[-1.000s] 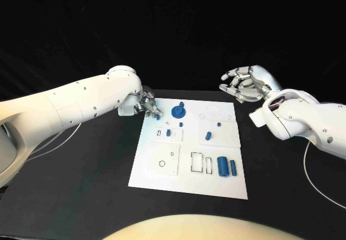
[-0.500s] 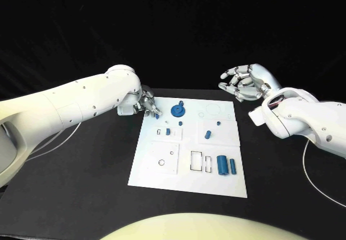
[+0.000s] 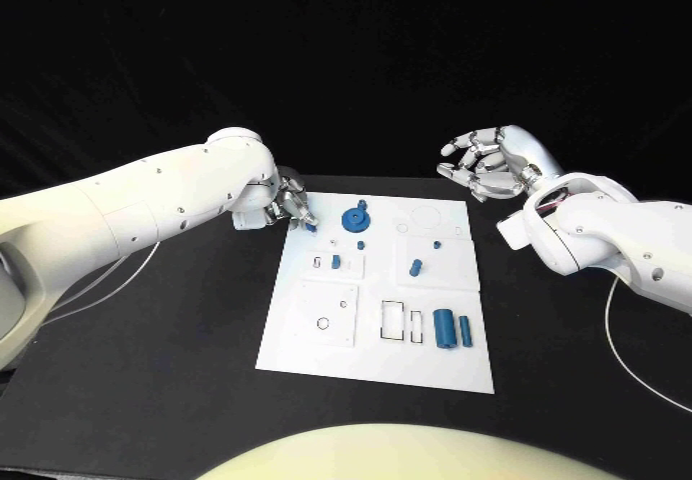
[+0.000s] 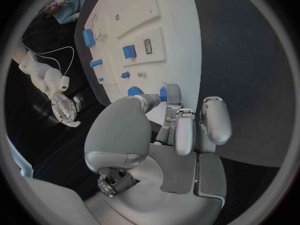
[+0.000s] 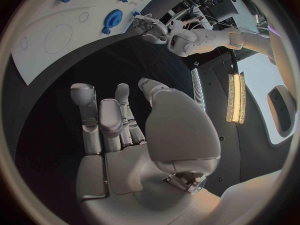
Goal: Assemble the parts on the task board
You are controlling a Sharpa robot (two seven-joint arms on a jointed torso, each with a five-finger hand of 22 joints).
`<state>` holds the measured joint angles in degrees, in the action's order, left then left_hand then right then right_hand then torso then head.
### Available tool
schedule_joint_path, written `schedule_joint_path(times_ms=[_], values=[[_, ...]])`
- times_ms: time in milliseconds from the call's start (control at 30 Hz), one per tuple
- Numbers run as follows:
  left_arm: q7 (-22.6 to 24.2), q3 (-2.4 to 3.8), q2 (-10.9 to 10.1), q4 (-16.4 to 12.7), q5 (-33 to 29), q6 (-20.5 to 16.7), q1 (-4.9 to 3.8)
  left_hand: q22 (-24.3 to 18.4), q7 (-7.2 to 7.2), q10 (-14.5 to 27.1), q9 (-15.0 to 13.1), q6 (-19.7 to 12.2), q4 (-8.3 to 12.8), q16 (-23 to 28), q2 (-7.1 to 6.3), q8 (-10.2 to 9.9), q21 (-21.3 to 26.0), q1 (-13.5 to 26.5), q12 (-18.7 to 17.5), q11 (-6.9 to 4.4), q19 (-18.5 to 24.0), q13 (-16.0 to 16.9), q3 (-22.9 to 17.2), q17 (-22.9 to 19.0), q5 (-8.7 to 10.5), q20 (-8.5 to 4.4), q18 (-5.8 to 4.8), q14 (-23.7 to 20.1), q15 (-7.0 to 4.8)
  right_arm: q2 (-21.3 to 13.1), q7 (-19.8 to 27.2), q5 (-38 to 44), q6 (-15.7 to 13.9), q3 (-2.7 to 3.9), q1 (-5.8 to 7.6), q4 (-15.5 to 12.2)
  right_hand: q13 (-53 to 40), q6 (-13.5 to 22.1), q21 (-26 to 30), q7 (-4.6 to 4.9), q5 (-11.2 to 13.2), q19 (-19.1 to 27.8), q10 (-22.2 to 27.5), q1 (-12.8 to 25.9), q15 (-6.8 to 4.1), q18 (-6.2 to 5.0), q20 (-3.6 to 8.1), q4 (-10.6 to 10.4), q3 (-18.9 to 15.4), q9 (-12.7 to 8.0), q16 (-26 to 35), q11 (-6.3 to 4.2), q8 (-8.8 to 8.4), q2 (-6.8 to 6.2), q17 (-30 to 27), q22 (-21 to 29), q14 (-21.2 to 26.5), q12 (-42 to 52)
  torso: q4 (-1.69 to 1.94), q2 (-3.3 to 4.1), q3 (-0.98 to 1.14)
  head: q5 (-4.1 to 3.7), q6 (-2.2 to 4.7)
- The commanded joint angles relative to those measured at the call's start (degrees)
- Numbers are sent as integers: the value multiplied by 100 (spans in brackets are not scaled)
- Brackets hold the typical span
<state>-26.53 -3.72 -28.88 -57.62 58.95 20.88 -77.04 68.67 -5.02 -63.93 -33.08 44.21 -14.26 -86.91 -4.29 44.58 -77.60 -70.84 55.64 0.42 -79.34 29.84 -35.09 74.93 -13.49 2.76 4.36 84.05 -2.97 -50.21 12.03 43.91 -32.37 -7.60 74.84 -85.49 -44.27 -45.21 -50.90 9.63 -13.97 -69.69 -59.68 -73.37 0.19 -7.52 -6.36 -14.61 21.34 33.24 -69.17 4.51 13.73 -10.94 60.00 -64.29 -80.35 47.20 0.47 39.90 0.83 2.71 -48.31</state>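
The white task board [image 3: 378, 345] lies in the middle of the black table. My left hand [image 3: 287, 207] hovers at the board's far left corner and pinches a small blue part [image 3: 310, 227] between thumb and a finger; the left wrist view shows the same small blue part [image 4: 162, 93] at the fingertips. Just beside it on the board sits a blue gear [image 3: 355, 219]. My right hand [image 3: 490, 165] hangs over the table beyond the board's far right corner, fingers apart and loosely curved, holding nothing.
Blue pegs [image 3: 336, 264] [image 3: 415, 268] stand in the board's middle blocks. Two blue cylinders [image 3: 446, 330] lie side by side near its right edge. Several cut-outs [image 3: 392, 322] mark the near half. Bare black table [image 3: 159, 350] surrounds the board.
My left hand has drifted slightly toward the board's far left corner with the small blue part in it. The right hand has barely moved.
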Motion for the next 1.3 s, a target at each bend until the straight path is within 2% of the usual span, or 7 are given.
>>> schedule_joint_path(times_ms=[33, 233, 500, 733, 967, 1067, 1300], values=[[87, 4, -48, -75, -369, -177, -1, 7, 31, -39, -330, -20, 827, -13, -35, 110, -13, 98, -4, -11, -16, -13, -888, 1010, 28, -8, 25, 452, -23, 2, 42, 18, 87, 1, -3, 0, 5, -22, 38, -21, -16, -29, -28, 7, -1, -40, 8, 1, -29, 6, 32, -5, 19, 32, 5, 3, -38, 22, 9, -1, 1, 11, -12], [24, 18, -334, -485, -647, -246, -2, 19, 35, -67, -346, -17, 868, -8, -65, 149, -20, 160, 25, -15, -20, 19, -982, 1001, 21, -11, 23, 450, -27, -5, 37, 18, 98, 1, -4, -2, 5, -22, 38, -21, -16, -29, -28, 7, -1, -40, 8, 1, -29, 6, 32, -5, 19, 32, 5, 3, -38, 22, 3, -7, 1, 35, -7], [190, 28, -970, -1448, -708, -606, 2, 80, 61, -168, -373, 8, 965, -9, -147, 234, -57, 282, 118, -39, -52, 128, -1177, 1002, -3, -27, 13, 452, -46, -31, 23, 17, 111, 1, -7, -8, 9, -23, 50, -21, -30, -27, -27, 9, -1, -41, 8, -4, -35, 7, 42, -5, 22, 35, -5, 9, -35, 25, 28, -4, 3, 46, -13], [479, 27, -1421, -2141, -157, -1024, 159, 185, 90, -309, -387, 52, 1078, 1, -252, 319, -125, 413, 246, -71, -111, 296, -1430, 980, -29, -52, -8, 450, -77, -41, 17, 14, 126, 0, -22, -1, 11, -23, 55, -21, -37, -26, -26, 15, -1, -41, 8, -10, -37, 7, 42, -4, 23, 40, -2, 11, -36, 26, 15, -4, -8, 67, -30], [600, 14, -1551, -2412, 125, -1210, 301, 295, 112, -444, -390, 95, 1139, -8, -316, 370, -193, 491, 388, -94, -169, 499, -1583, 991, -54, -71, -31, 456, -98, -45, 17, 12, 128, 0, -35, 5, 11, -23, 55, -21, -37, -26, -26, 15, -1, -41, 8, -10, -37, 7, 42, -4, 23, 40, -2, 11, -36, 26, 17, -5, -12, 45, -45], [612, 2, -1529, -2431, 209, -1227, 327, 304, 116, -471, -390, 100, 1144, -10, -321, 376, -198, 506, 418, -98, -174, 541, -1604, 992, -56, -74, -32, 457, -101, -43, 18, 12, 130, 0, -38, 7, 11, -23, 55, -21, -37, -26, -26, 15, -1, -41, 8, -10, -37, 7, 42, -4, 23, 40, -2, 11, -36, 26, 14, -1, -15, 53, -51], [566, -18, -1431, -2442, 346, -1241, 373, 364, 129, -544, -390, 122, 1179, -15, -356, 402, -236, 555, 506, -111, -204, 665, -1681, 997, -78, -87, -44, 460, -113, -40, 21, 10, 131, 0, -48, 12, 15, -23, 62, -20, -50, -25, -24, 25, 0, -42, 8, -21, -42, 7, 45, -3, 24, 47, -3, 13, -35, 28, -4, -1, -7, 62, -56]])
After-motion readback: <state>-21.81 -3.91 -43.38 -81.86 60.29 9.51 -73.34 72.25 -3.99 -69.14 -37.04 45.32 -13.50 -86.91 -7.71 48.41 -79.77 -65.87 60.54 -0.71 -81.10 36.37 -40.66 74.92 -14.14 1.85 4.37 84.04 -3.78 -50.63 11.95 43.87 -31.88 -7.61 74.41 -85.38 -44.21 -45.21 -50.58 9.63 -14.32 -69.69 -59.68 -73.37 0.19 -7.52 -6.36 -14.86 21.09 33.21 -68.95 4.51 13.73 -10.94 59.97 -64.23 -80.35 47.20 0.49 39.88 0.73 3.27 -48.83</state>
